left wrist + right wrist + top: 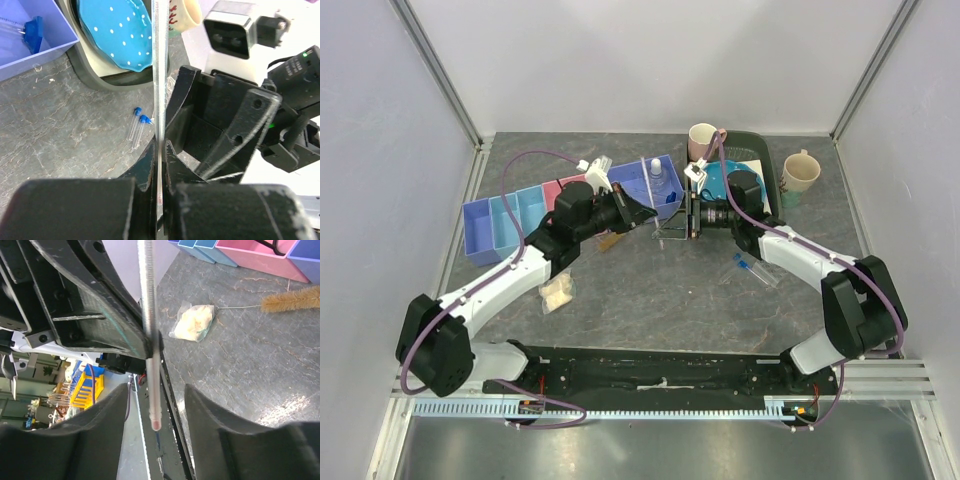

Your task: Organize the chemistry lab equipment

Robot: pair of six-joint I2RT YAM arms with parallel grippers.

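My left gripper [642,213] [160,150] is shut on a thin clear rod [160,75] with a red tip [156,425], and holds it above the table. The rod also shows in the top view [645,185]. My right gripper [682,218] [156,390] faces the left one. It is open, with the rod's tip end between its fingers [95,435] and no contact seen. Two blue-capped vials [755,268] [137,125] lie on the table. A small clear bag [558,292] [196,322] lies near the left arm. A white-capped bottle [657,180] stands in the purple bin [672,172].
A row of blue bins [505,225] and a pink bin [563,188] stand at the back left. A bristle brush [292,299] lies in front of them. A blue dotted plate [120,30] sits on a dark tray [760,150] at the back right, with two mugs [702,140] [802,172].
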